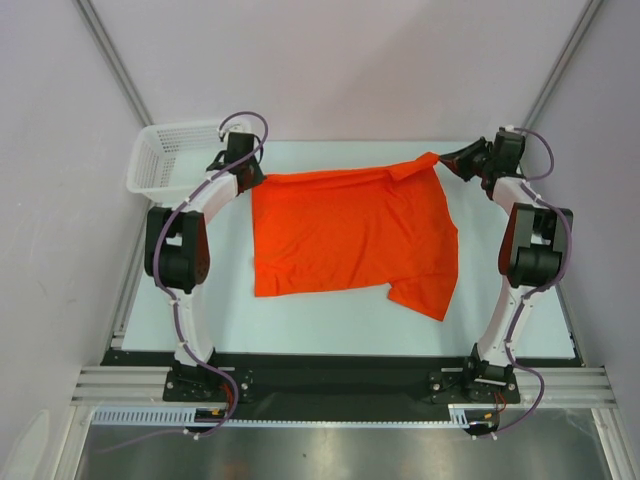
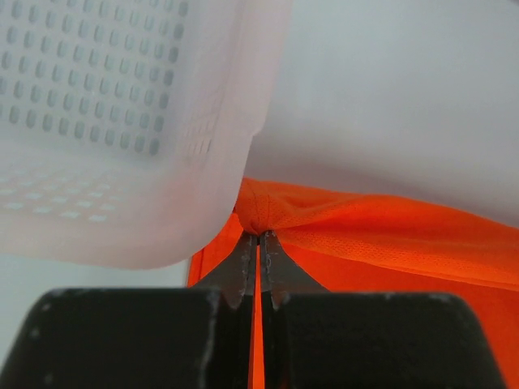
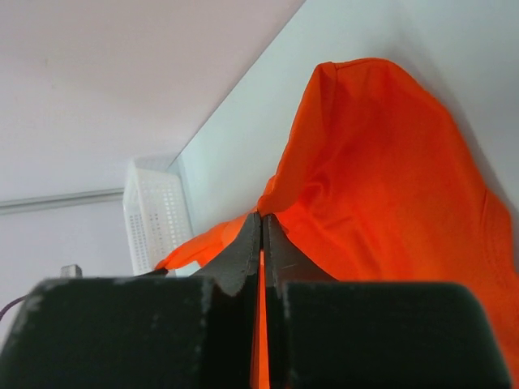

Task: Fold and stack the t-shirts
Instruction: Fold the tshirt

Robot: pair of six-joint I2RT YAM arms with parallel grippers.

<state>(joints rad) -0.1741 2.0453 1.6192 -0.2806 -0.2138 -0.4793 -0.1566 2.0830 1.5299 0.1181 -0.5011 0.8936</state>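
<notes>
Orange-red t-shirt (image 1: 350,235) lies spread on desk (image 1: 330,330), just right of basket (image 1: 165,160). At the shirt corner touching the basket wall, left tool (image 2: 259,237) is pinched closed on cloth. Well apart from basket, right tool (image 3: 261,217) is pinched closed on a lifted corner.

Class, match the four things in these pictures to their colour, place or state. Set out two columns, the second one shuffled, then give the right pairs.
Column A
1. t-shirt
2. basket
3. left gripper
4. right gripper

Column B
a. white, at the far left corner of the table
b. shut on the shirt's far right end
c. orange-red, spread across the middle of the table
d. shut on the shirt's far left corner, beside the basket

Pairs: 1-c; 2-a; 3-d; 4-b
</notes>
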